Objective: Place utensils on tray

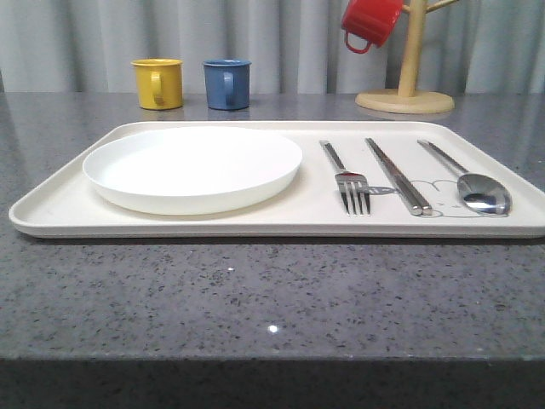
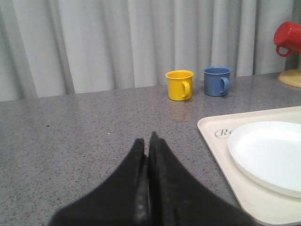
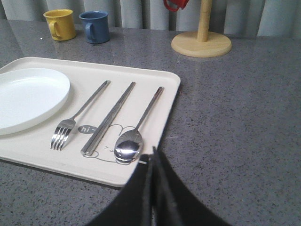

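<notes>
I see the fork (image 1: 351, 181), chopsticks (image 1: 397, 174) and spoon (image 1: 473, 182) lying side by side on the tray (image 1: 60, 213), all to the right of the white plate (image 1: 192, 168) (chopsticks between the other two). My left gripper (image 2: 148, 140) and right gripper (image 3: 153, 153) both sit pressed together, holding nothing.

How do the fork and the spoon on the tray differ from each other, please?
The fork ends in four tines, while the spoon ends in a smooth oval bowl. The fork lies between the white plate and the chopsticks; the spoon lies on the chopsticks' far side, nearest the tray's right edge. Both are slim, shiny silver metal, lying flat with their handles pointing away from the robot.
</notes>
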Controlling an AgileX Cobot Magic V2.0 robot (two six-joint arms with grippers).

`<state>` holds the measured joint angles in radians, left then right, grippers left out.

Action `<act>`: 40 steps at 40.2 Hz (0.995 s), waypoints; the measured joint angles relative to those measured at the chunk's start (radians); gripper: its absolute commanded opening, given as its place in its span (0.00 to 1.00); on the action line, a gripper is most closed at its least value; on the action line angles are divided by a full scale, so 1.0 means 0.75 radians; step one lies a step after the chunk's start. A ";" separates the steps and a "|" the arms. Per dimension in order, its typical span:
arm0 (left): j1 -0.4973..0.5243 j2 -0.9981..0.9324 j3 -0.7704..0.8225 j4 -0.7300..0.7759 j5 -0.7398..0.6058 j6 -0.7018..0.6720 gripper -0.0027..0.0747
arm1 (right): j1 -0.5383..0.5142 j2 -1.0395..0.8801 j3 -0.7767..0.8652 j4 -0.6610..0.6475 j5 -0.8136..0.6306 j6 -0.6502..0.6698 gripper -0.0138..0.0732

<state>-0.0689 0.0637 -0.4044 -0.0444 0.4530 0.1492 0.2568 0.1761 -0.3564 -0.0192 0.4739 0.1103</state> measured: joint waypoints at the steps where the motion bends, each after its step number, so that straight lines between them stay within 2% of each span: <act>1: 0.000 0.000 0.000 0.000 0.000 0.000 0.01 | 0.000 0.000 0.000 0.000 0.000 0.000 0.08; 20: 0.000 -0.013 0.042 0.000 -0.030 0.000 0.01 | 0.000 0.000 0.000 0.000 0.003 0.000 0.08; 28: 0.000 -0.092 0.234 0.000 -0.134 0.000 0.01 | 0.000 0.000 0.002 0.000 0.007 0.000 0.08; 40: 0.000 -0.092 0.542 0.000 -0.386 0.000 0.01 | 0.000 -0.003 0.002 0.000 0.009 -0.002 0.08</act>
<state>-0.0689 -0.0056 0.0017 -0.0444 0.1639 0.1492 0.2568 0.1738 -0.3548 -0.0192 0.4808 0.1087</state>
